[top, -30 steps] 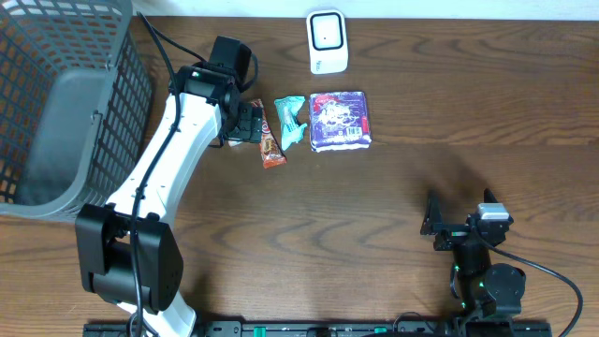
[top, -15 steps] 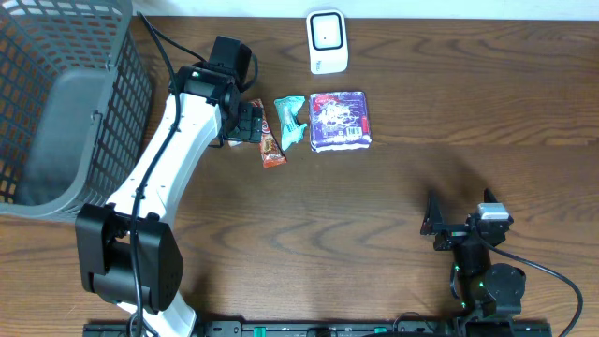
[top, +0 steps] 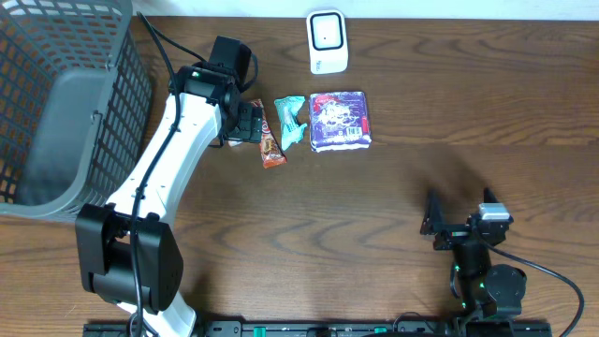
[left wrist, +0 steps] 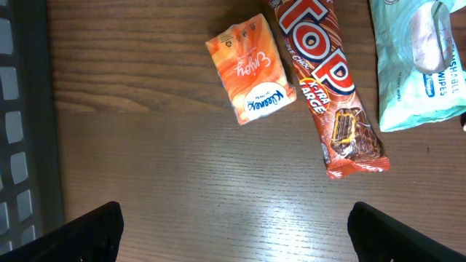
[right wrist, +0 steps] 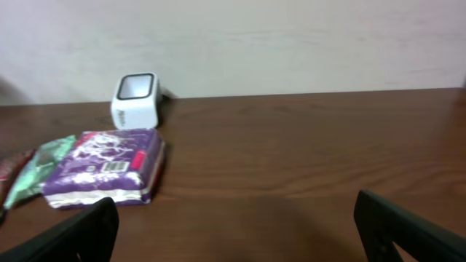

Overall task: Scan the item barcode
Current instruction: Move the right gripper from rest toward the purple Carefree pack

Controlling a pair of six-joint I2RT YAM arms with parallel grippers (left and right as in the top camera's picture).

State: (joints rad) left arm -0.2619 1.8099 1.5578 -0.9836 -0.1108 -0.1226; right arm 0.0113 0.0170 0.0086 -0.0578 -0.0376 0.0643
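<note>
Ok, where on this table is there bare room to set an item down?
Bare wood: the whole right side, right of the scanner and purple pack, down to the right gripper; also the middle strip below the chocolate bar. Crowded: the row from the left gripper through the wipes to the purple pack.

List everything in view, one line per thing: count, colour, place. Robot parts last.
table: 1, dark brown wood, under everything
basket: 1, grey mesh, far left corner
scanner: 1, white with a dark window, far edge, centre
purple packet: 1, purple and white, just in front of the scanner
wipes pack: 1, teal, left of the purple packet
chocolate bar: 1, red-brown wrapper, left of the wipes pack
tissue pack: 1, orange, beside the chocolate bar, under the left wrist
left arm: 1, white and black, reaching to the snacks, jaws open and empty
right arm: 1, black, near right, jaws open and empty
</note>
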